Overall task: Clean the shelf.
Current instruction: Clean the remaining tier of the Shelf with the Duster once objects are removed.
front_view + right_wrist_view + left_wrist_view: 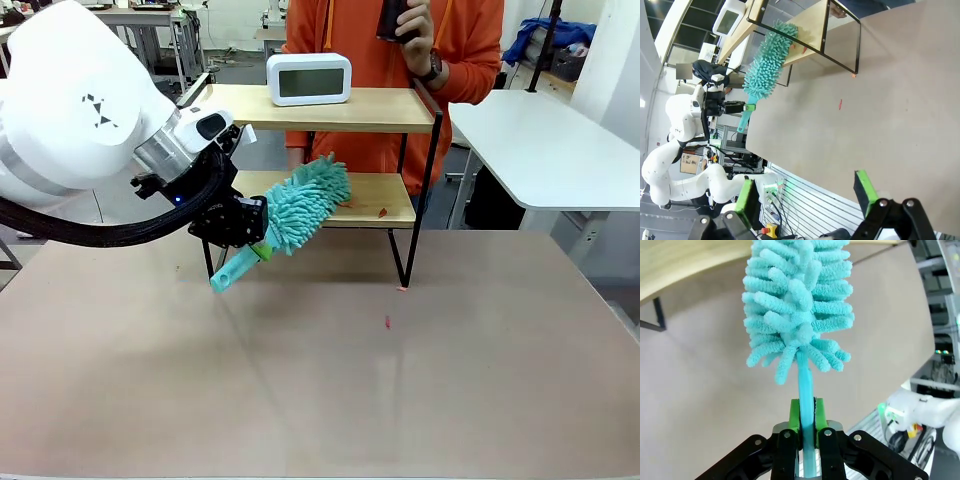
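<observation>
1. Your left jaws clamp the teal duster (305, 205) handle.
2. Its head reaches onto the shelf (390, 110) lower board; shelf stands at the worktop (400, 380) far side.
3. Your right jaws gape wide, empty.

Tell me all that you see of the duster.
The duster has a fluffy teal head of thick soft strands, like microfibre, on a flat teal plastic handle. The left gripper is shut on the handle below the head; the handle's end sticks out behind. It slants upward, with the head over the lower board of the shelf.
</observation>
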